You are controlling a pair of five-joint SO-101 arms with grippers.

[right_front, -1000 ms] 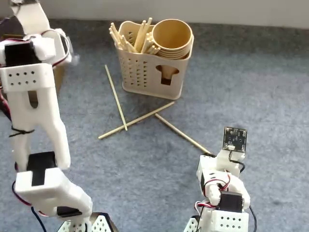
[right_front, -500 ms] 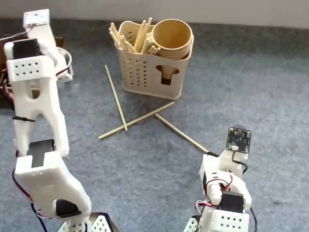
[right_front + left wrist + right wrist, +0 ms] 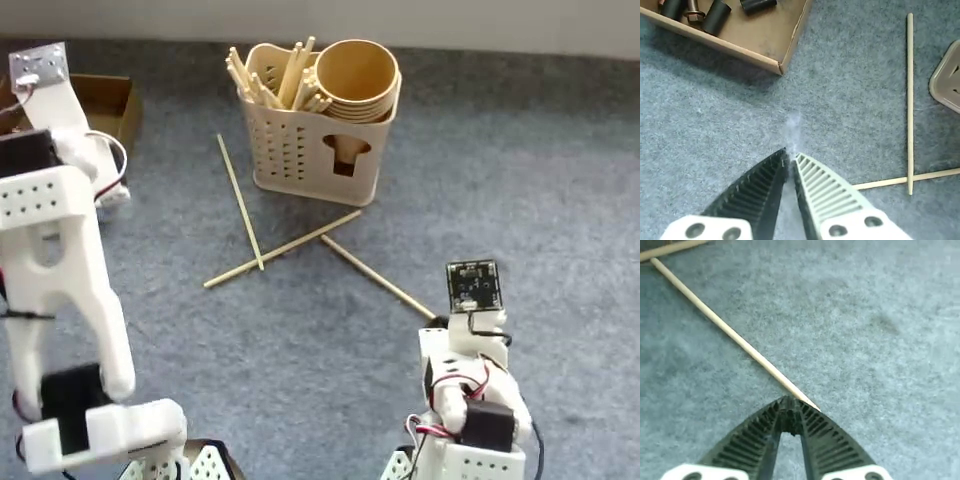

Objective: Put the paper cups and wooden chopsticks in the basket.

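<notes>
A cream slotted basket (image 3: 320, 140) stands at the back of the grey carpet, holding stacked paper cups (image 3: 357, 72) and several wooden chopsticks (image 3: 268, 82). Three chopsticks lie loose in front of it: one (image 3: 240, 200) crossing another (image 3: 285, 248), and a third (image 3: 380, 278) running toward the right arm (image 3: 465, 400). My right gripper (image 3: 788, 401) is shut, low over the carpet, with the near end of that third chopstick (image 3: 730, 330) lying against its tip. My left gripper (image 3: 790, 156) is shut with nothing in it, hovering over bare carpet, short of the crossed chopsticks (image 3: 910, 100).
An open cardboard box (image 3: 765, 45) with dark metal parts sits at the back left (image 3: 105, 100), beside the left arm (image 3: 60, 250). A corner of the basket (image 3: 947, 80) lies beyond the crossed chopsticks. Open carpet spreads to the right of the basket.
The left arm has drawn toward the front and slightly leftward, uncovering the cardboard box. The right arm's wrist has shifted slightly left. The loose chopsticks and the basket have not moved.
</notes>
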